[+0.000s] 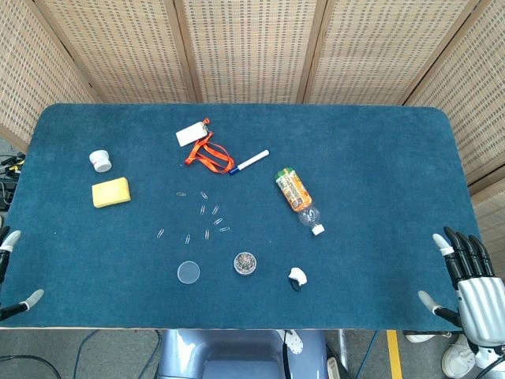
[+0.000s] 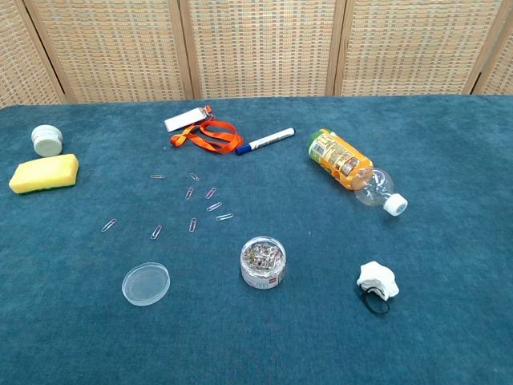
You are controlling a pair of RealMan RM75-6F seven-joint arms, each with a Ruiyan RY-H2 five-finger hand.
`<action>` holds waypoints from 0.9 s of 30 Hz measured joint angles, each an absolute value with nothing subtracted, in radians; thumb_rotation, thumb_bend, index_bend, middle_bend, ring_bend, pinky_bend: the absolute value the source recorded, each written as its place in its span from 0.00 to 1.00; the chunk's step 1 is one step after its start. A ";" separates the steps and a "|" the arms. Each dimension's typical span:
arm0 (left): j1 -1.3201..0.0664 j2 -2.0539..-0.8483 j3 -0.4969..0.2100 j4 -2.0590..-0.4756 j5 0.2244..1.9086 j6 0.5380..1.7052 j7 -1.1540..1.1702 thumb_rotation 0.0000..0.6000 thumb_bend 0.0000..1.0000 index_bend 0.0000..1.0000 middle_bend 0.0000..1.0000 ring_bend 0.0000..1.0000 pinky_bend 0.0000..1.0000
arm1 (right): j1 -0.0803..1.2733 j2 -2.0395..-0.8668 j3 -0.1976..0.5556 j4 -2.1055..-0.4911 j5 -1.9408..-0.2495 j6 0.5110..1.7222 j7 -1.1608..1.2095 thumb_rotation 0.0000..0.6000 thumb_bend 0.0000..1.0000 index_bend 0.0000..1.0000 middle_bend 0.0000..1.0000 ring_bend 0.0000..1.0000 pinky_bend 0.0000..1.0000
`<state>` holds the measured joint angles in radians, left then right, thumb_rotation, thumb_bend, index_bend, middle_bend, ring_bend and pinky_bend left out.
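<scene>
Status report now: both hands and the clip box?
Right hand open, off table edge. Left hand barely visible. Clip box uncapped, lid beside, paper clips scattered.

sponge [image 2: 44,174] and small jar [image 2: 47,140] far left; badge lanyard [image 2: 205,135], marker [image 2: 270,140], bottle [image 2: 349,167] lying mid-table [image 2: 449,265].

A rectangular table covered in dark teal carpet-like cloth [image 1: 379,158] fills both views. Behind it, from ten to two o'clock, stands a folding screen of woven beige wicker panels [image 1: 252,47] in light wooden frames. At six o'clock, grey floor [image 1: 102,355] with a yellow stripe [image 1: 392,355].
</scene>
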<state>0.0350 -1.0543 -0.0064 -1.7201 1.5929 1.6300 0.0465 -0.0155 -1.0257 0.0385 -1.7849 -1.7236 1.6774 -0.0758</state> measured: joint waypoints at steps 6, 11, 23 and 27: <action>0.031 -1.062 -0.006 -1.717 1.589 1.620 0.061 1.00 0.13 0.00 0.00 0.00 0.00 | -0.017 -1.020 0.040 -1.781 -1.719 1.681 -0.061 1.00 0.00 0.00 0.00 0.00 0.00; 0.014 -1.074 -0.014 -1.705 1.576 1.591 0.067 1.00 0.13 0.00 0.00 0.00 0.00 | -0.018 -1.018 0.040 -1.787 -1.717 1.683 -0.058 1.00 0.00 0.00 0.00 0.00 0.00; -0.229 -1.143 -0.075 -1.650 1.568 1.293 0.164 1.00 0.17 0.22 0.00 0.00 0.00 | -0.011 -1.022 0.050 -1.788 -1.695 1.669 -0.063 1.00 0.00 0.00 0.00 0.00 0.00; -0.321 -1.215 -0.098 -1.558 1.609 1.234 0.208 1.00 0.24 0.32 0.00 0.00 0.00 | -0.005 -1.026 0.055 -1.783 -1.674 1.653 -0.066 1.00 0.00 0.00 0.00 0.00 0.00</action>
